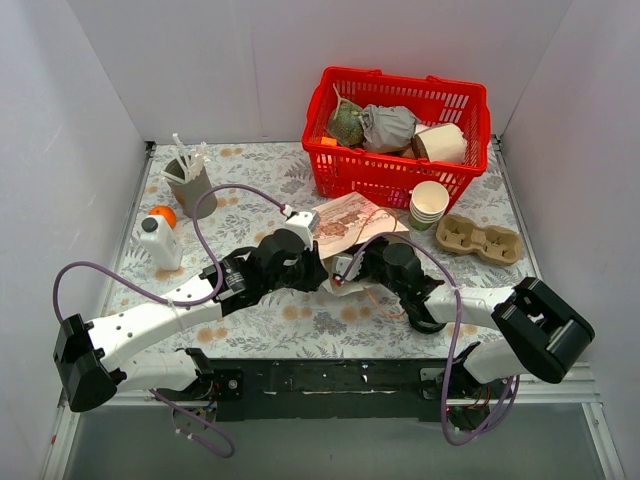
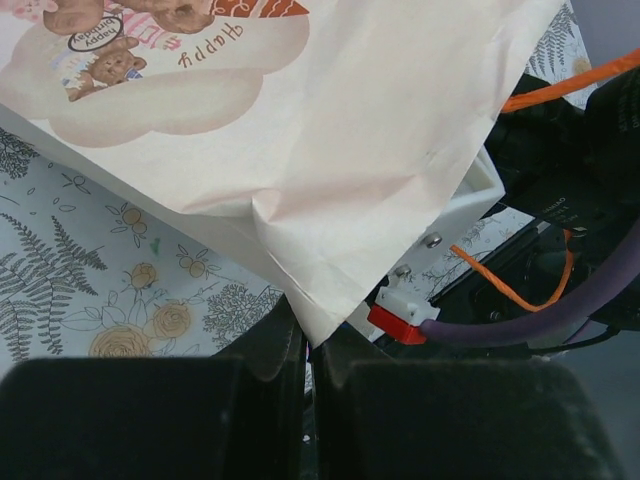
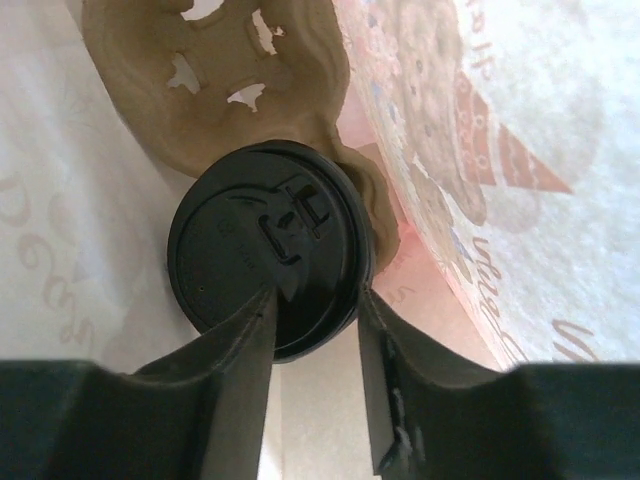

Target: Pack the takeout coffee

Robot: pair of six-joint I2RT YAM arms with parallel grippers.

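White-walled enclosure over a table (image 1: 300,320) covered with a fern-and-flower cloth. At its centre lies one paper bag (image 1: 350,222) printed with teddy bears.

The left gripper (image 2: 308,345), jaws pressed together, nips a corner of the bag at 6 o'clock in its wrist view. This hold most likely serves to lift the bag's mouth so that the other arm can work inside.

The right gripper (image 3: 316,293) reaches into the bag with its jaws spread part-way. Their tips lie over the near rim of the black lid, at 6 o'clock on it. Whether they touch it cannot be told.

The takeout coffee (image 3: 262,262) sits inside the bag, seated in a pulp cup carrier (image 3: 200,100) that probably guards it against tipping. From above, the paper hides both.

Counts, with directions taken from the bag in the top view:
- one bag
- one capped coffee
- two carriers, the spare carrier (image 1: 485,238) lying on the cloth at 3 o'clock
- one stack of cream cups (image 1: 430,205), lidless, at 2 o'clock
- one red basket (image 1: 380,180) at 1 o'clock, holding at least four items
- one holder of stirrers (image 1: 187,180) at 10 o'clock
- one white bottle (image 1: 160,245) at 9 o'clock
- one orange ball (image 1: 162,214) just behind the bottle
- two arms
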